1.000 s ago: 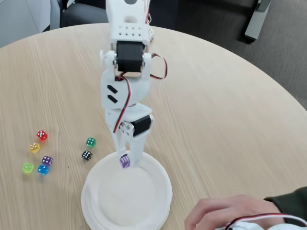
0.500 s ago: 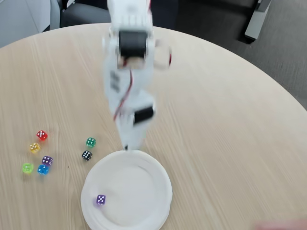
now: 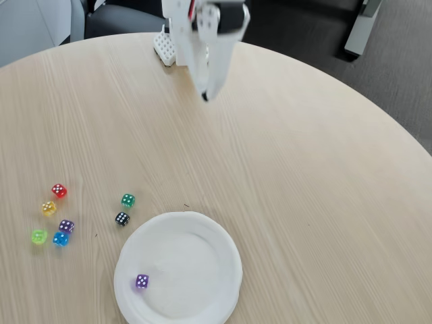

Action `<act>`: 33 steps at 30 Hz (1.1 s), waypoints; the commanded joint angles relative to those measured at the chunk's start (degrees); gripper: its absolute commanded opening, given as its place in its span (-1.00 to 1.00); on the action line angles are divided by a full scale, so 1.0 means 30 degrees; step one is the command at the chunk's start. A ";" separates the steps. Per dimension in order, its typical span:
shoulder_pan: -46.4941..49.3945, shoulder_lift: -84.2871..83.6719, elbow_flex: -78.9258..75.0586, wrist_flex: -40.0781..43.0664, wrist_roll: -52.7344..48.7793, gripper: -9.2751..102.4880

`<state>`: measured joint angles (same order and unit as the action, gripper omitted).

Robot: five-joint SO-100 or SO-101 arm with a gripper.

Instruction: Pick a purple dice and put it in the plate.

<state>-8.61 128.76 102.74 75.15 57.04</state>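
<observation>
The purple dice (image 3: 142,281) lies inside the white plate (image 3: 192,260), near its lower left rim, with white pips facing up. My gripper (image 3: 205,94) hangs far from it at the top of the fixed view, above the bare table, pointing down. Its white fingers meet at the tips and hold nothing.
Left of the plate lie loose dice: a second purple die (image 3: 66,226), a blue one (image 3: 61,239), lime (image 3: 39,236), yellow (image 3: 48,208), red (image 3: 59,191), green (image 3: 127,200) and black (image 3: 122,219). The arm's base (image 3: 165,47) sits at the table's far edge.
My gripper let the purple dice drop into the plate, then pulled up and back toward the arm's base. A person's hand at the lower right has left the view.
</observation>
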 commanded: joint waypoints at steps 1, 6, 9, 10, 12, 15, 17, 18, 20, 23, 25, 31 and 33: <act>-0.0176 0.3486 0.4014 -0.1846 -0.1289 -0.83; -0.0176 0.8877 1.1572 -0.5273 -0.5918 -0.83; -0.0176 1.1777 1.5527 -0.6533 -0.9053 -0.83; -0.0146 1.2715 1.6787 -0.6768 -0.9785 -0.83; 0.0000 1.4619 1.8896 -0.6943 -1.0840 -0.83; -0.0176 1.6934 2.1035 -0.6943 -1.1748 -0.83; -0.0088 1.7900 2.1826 -0.6826 -1.2715 -0.83; -0.0059 1.8047 2.1973 -0.6768 -1.3242 -0.83; -0.0117 1.8047 2.2031 -0.6680 -1.4033 -0.83; -0.0117 1.8047 2.2090 -0.6621 -1.4062 -0.83; -0.0117 1.8047 2.2119 -0.6592 -1.4590 -0.83; -0.0059 1.8047 2.2646 -0.6270 -1.5850 -0.83; -0.0117 1.8047 2.2646 -0.5332 -1.6406 -0.83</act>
<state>-9.23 182.29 170.86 57.39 9.32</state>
